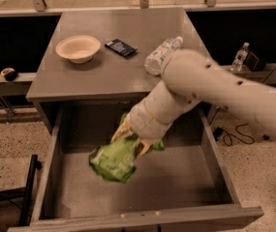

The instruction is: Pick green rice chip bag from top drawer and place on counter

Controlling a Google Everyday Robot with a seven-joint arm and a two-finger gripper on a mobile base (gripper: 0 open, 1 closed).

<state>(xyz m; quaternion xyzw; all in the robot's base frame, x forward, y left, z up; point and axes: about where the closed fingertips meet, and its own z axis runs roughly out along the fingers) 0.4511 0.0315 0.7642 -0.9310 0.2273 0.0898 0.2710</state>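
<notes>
The green rice chip bag is a crumpled lime-green foil bag with white patches. It hangs in the air above the floor of the open top drawer. My gripper is shut on the bag's upper right end, its yellowish fingers showing at the end of the thick white arm that reaches in from the right. The grey counter lies just behind and above the gripper. The arm hides part of the counter's front edge.
On the counter stand a beige bowl, a dark flat packet and a clear water bottle lying on its side. The drawer's thick side walls flank the bag. A second bottle stands on a ledge at the right.
</notes>
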